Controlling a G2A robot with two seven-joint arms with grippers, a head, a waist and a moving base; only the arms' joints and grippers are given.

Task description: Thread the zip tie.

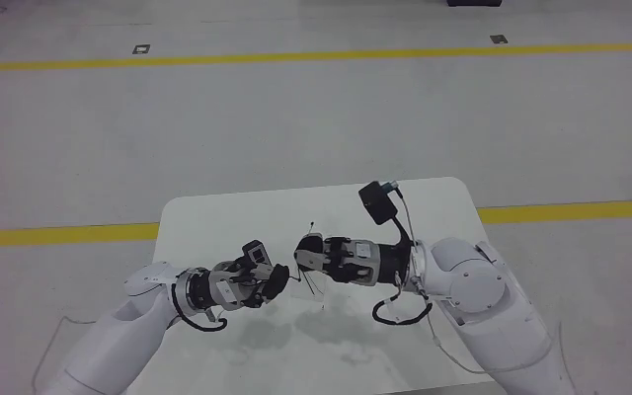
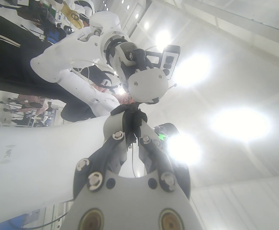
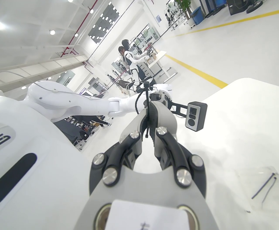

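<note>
Some zip tie (image 3: 147, 93) inside end effector (image 3: 150, 110)

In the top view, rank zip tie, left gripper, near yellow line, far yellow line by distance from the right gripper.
1. Zip tie, held by the right gripper.
2. Left gripper, facing it.
3. Near yellow line, behind the table.
4. Far yellow line, beyond.

Text and signs only:
- Small grey three-letter mark (image 2: 7, 153) with wave arcs, on white shell (image 2: 54, 152) next to my left wrist.
- Green arrow mark (image 2: 161, 136) on dark round part (image 2: 167, 128). Can't tell what part is.
- White label (image 3: 150, 217) at base of my right gripper (image 3: 148, 109): one dark character, cut off, unreadable.
- Blue wall sign (image 3: 158, 18) far back, too small to read.
- Two square floor markers (image 1: 141, 47) (image 1: 499, 39), pattern too small to read.
</note>
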